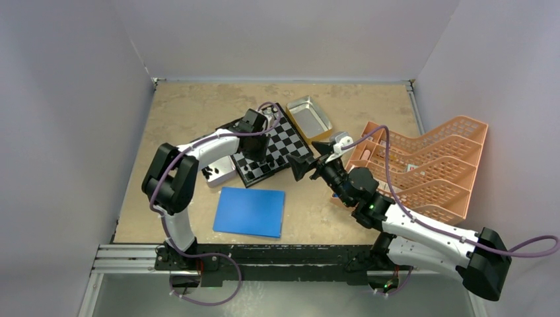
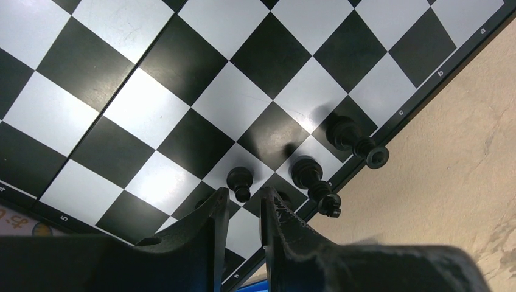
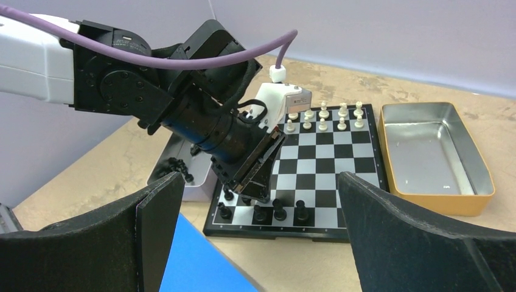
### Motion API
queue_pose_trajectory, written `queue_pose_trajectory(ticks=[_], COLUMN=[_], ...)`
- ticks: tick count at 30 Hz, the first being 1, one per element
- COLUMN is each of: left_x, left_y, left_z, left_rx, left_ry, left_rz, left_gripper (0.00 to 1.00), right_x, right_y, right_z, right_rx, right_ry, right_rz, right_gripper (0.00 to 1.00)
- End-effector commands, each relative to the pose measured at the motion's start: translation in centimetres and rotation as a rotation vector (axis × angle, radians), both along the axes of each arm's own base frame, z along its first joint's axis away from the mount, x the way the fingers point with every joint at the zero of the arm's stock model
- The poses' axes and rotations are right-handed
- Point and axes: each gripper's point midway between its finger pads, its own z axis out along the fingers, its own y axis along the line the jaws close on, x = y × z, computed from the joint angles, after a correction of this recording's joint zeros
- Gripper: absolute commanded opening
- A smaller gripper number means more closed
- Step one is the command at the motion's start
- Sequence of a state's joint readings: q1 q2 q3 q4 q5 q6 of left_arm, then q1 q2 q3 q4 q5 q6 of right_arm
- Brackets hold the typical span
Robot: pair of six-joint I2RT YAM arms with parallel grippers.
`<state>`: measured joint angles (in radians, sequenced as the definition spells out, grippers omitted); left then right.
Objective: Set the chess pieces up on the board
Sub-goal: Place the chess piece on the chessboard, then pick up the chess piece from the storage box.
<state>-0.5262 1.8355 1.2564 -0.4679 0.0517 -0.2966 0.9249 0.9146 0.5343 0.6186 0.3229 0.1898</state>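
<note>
The board (image 1: 288, 141) lies mid-table. Silvery-white pieces (image 3: 322, 115) stand in two rows at its far end. Several black pieces (image 3: 279, 210) stand in its near rows. My left gripper (image 1: 261, 158) hovers over that near end. In the left wrist view (image 2: 241, 198) its fingers (image 2: 213, 225) are a little apart with nothing between the pads. A black pawn (image 2: 239, 179) stands on a white square just past the tips, with two taller black pieces (image 2: 309, 173) beside it. My right gripper (image 1: 305, 166) is wide open and empty, off the board's near right corner.
A metal tray (image 3: 176, 173) with loose black pieces sits left of the board. An empty metal tray (image 3: 429, 152) on a yellow base sits at its right. A blue sheet (image 1: 249, 211) lies near the front. An orange rack (image 1: 429, 165) stands at the right.
</note>
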Motion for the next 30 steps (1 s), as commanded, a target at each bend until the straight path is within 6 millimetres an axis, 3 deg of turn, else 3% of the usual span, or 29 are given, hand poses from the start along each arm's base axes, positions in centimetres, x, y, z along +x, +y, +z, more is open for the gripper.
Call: queue_pose_trajectory(ticks=[1,8,17,21,30], left_x=[0.9,1.8,2.4,3.1,3.9], left_y=[-1.1,-1.5,0.4,3.3,13.5], left_z=[4.3,7.3,9.7,11.4,12.2], left_rx=[-0.074,-0.108,-0.106,-0.132,-0.110], left_ry=[-0.077,-0.123,-0.164,-0.187,-0.201], left_rz=[0.014,0.030,0.087,0.143,0.340], left_gripper=[0.26,0.28,0.31,0.31,0.29], right_x=[-0.2,-0.1,-0.5,-0.9,-1.7], right_y=[0.4,0.1,-0.1,0.1,1.4], right_z=[1.6,1.6,1.3,1.3,2.0], right_rx=[0.037,0.044,0.070,0.087,0.123], right_ry=[-0.028,-0.022,0.011,0.014,0.050], right_rz=[0.017,0.004,0.009,0.033,0.106], right_gripper=[0.99,0.99,0.99,0.99,0.99])
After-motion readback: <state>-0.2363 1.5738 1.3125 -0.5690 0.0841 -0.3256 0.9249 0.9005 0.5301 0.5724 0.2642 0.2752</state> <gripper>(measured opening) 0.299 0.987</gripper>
